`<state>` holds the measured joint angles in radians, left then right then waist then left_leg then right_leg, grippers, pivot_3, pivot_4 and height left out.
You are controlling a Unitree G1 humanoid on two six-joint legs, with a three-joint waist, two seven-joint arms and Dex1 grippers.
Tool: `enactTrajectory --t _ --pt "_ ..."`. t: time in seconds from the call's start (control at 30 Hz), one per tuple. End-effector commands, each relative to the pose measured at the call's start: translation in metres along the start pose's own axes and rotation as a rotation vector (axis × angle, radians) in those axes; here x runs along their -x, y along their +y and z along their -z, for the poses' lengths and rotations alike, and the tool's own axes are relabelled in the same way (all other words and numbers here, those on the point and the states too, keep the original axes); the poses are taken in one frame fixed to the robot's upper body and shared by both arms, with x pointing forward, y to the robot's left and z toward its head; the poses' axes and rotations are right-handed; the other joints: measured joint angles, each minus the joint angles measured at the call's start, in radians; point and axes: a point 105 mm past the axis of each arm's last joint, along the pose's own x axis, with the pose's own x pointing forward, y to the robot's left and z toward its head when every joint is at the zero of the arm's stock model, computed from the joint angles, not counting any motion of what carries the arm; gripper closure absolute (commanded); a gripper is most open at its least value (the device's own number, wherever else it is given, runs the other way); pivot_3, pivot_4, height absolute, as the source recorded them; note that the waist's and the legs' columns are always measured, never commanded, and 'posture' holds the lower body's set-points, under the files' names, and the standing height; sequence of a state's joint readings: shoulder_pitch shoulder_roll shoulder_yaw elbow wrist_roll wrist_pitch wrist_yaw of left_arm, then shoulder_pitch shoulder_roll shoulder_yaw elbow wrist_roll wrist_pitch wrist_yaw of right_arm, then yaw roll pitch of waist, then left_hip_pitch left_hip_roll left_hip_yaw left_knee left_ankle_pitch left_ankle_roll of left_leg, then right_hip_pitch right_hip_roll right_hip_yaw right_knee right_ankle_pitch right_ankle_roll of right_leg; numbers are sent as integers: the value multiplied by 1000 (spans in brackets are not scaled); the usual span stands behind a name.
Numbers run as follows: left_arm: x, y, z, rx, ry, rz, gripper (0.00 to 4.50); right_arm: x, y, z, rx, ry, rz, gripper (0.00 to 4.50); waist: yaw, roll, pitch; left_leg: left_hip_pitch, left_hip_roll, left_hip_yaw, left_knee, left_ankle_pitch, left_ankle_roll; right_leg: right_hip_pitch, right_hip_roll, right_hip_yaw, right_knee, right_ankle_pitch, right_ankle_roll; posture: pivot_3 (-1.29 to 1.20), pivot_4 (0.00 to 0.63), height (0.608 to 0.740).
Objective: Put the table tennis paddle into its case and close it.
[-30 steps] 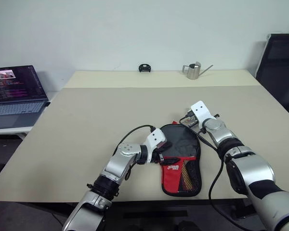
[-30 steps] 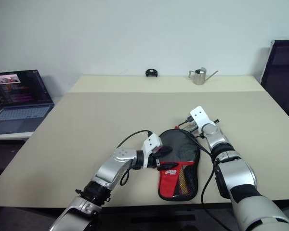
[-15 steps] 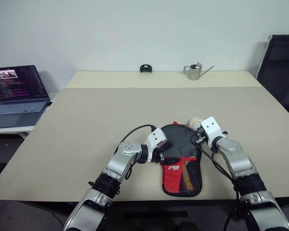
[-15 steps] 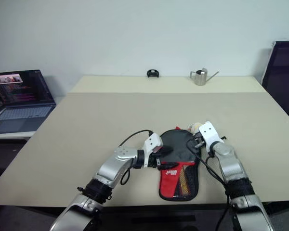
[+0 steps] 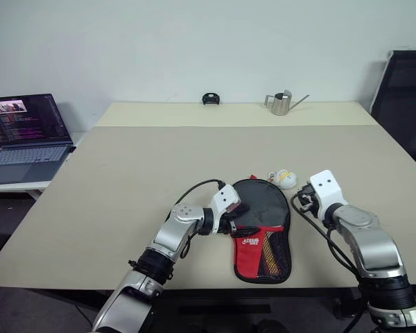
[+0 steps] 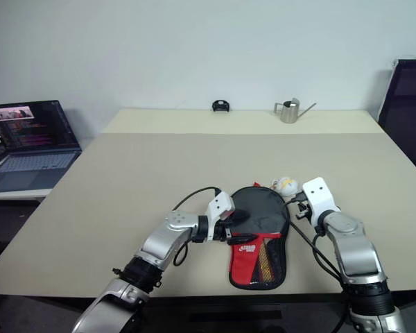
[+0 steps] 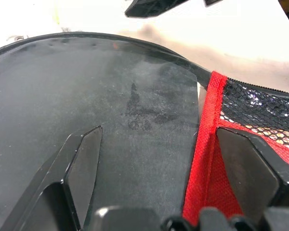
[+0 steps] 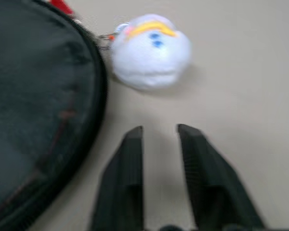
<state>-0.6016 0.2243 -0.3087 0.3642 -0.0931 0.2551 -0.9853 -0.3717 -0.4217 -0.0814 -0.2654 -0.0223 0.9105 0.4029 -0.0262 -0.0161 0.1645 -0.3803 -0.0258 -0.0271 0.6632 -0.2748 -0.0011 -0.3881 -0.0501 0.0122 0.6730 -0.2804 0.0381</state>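
Observation:
The case [image 5: 261,229] lies flat near the table's front edge: a round black face, a red panel with white lettering and a black mesh pocket. The table tennis paddle is hidden. My left gripper [image 5: 237,220] rests open over the case's left side; in its wrist view [image 7: 158,132] one finger lies on the black face and the other on the red-edged mesh. My right gripper [image 5: 304,201] hovers just right of the case's round end, its fingers [image 8: 135,159] slightly apart with nothing between them. A small white plush charm [image 8: 150,50] lies on the table beyond them, chained to the case's edge.
An open laptop [image 5: 24,132] sits on a side table to the left. A metal watering can [image 5: 281,103] and a small black object [image 5: 209,98] stand at the table's far edge. A black chair [image 5: 402,97] is at the right.
My right gripper drew back and to the right from the case's far rim and opened. The white charm now lies uncovered on the table. The left gripper stayed put.

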Motion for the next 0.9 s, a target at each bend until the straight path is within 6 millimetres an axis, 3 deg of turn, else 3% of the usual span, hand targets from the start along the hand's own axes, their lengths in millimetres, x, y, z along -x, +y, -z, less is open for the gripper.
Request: enactTrajectory --t 0.03,0.07,0.2,0.47,0.67,0.9 --pt "-2 -2 18 55 56 7 396 10 -9 -41 -68 -161 15 1704 0 0 0 0 0 0 0 0 0 0 0 0 0 0 0 0 150 740" --pt "-2 -2 18 55 54 8 396 9 -10 -45 -85 -175 10 1380 0 0 0 0 0 0 0 0 0 0 0 0 0 0 0 0 150 740" --pt "-4 -2 16 55 50 11 396 -4 -13 -58 -145 -207 -11 1380 0 0 0 0 0 0 0 0 0 0 0 0 0 0 0 0 150 740" --pt "-4 -2 16 50 51 15 396 -52 -19 -74 -263 -202 -75 1380 -2 0 0 0 0 0 -1 0 0 0 0 0 0 0 0 0 150 740" --pt "-1 -1 16 50 54 3 396 -87 -14 -61 -312 -129 -104 1380 -3 0 0 0 0 1 -1 0 0 0 0 0 0 0 0 0 150 740" --pt "0 -1 17 51 56 -3 396 -101 10 -46 -302 -56 -194 1380 -4 0 0 -1 0 1 -1 0 0 -1 0 1 -1 0 0 0 150 740"
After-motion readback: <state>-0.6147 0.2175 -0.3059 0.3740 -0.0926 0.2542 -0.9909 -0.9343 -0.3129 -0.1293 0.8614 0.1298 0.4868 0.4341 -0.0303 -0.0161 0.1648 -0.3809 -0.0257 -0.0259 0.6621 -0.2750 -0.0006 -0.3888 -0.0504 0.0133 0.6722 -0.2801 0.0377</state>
